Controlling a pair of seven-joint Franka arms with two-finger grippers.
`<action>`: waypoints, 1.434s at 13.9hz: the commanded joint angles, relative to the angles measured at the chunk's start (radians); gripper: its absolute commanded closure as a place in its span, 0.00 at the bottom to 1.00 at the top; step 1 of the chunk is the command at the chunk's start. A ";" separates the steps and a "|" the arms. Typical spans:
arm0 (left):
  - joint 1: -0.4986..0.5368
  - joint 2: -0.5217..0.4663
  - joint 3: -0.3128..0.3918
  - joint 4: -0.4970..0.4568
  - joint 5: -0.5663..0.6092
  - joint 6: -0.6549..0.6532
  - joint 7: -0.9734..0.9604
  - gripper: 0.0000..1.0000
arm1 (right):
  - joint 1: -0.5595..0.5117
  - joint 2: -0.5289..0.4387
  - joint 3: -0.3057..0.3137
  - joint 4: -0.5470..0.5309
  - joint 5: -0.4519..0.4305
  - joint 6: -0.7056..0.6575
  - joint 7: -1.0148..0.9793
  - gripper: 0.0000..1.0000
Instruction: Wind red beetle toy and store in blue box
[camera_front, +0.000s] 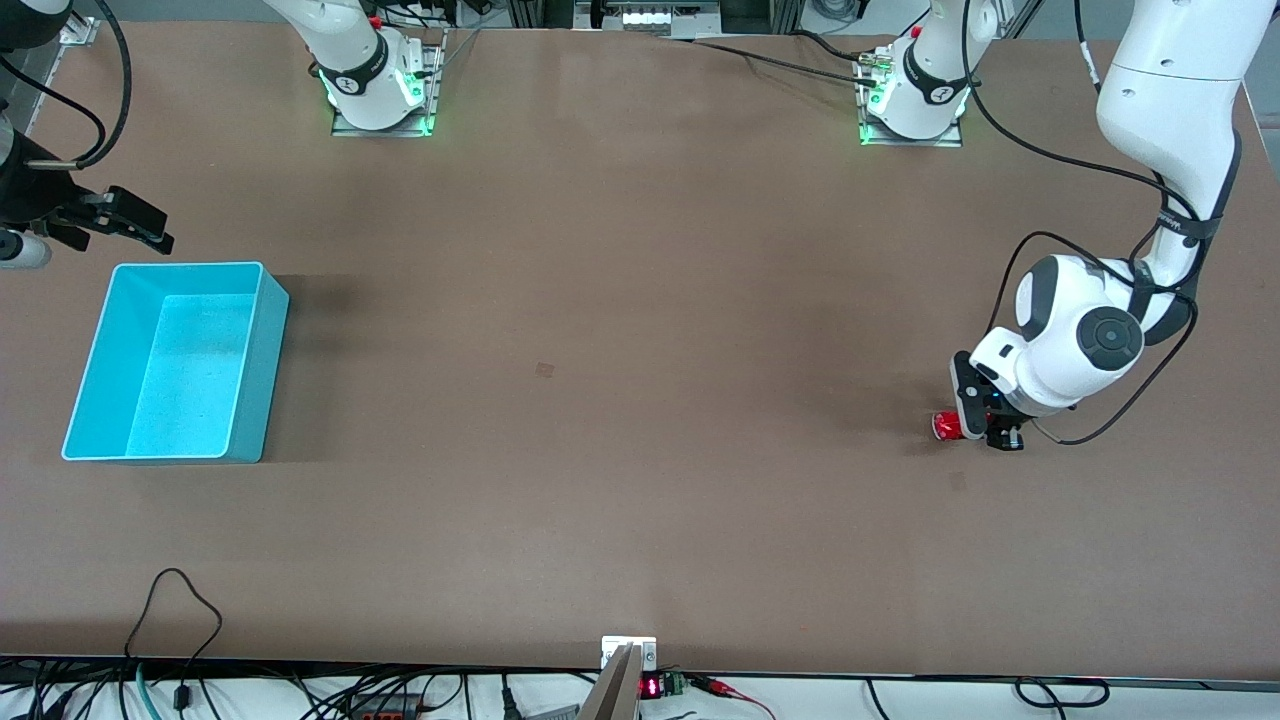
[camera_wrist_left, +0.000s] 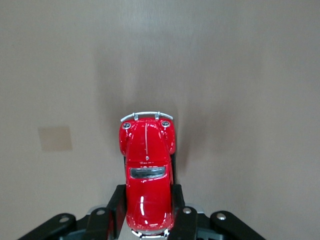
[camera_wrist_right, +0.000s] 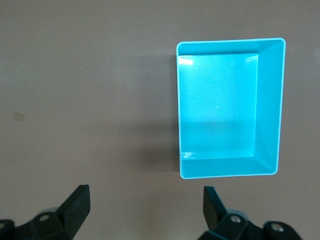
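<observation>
The red beetle toy (camera_front: 945, 426) sits low at the right of the front frame, down on the brown desk (camera_front: 620, 300) at the left arm's end. You can see the left gripper (camera_front: 975, 428) is down around it, jaws clamped on the car's flanks. In the left wrist view the car (camera_wrist_left: 146, 172) fills the lower centre of the frame, roof up, silvery bumper pointing to the frame's top, and the dark fingers (camera_wrist_left: 117, 205) press against both sides of its rear half. A faint pale square patch (camera_wrist_left: 55, 138) marks the desk at mid-left of that frame.

The blue box (camera_front: 175, 362) stands at the left of the front frame, toward the right arm's end of the desk and well apart from the car. It is upright, open at the top, with only its flat cyan bottom showing inside.

Your right gripper (camera_front: 125, 222) waits in the upper left of the front frame, in the air just above the box's upper edge. Its jaws are apart with nothing between them; the right wrist view shows the two fingertips (camera_wrist_right: 77, 205) spread wide at the frame's bottom, with the box (camera_wrist_right: 270, 105) in the upper right.
</observation>
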 joint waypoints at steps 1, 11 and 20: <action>0.071 0.074 -0.005 0.039 0.019 0.008 0.108 0.82 | 0.003 -0.010 0.000 0.003 0.011 -0.008 0.006 0.00; 0.198 0.120 -0.007 0.093 0.010 0.011 0.291 0.72 | 0.003 -0.010 0.000 0.003 0.012 -0.008 0.009 0.00; 0.209 -0.081 -0.081 0.194 -0.015 -0.286 0.215 0.00 | 0.001 -0.010 -0.001 0.003 0.012 -0.008 0.014 0.00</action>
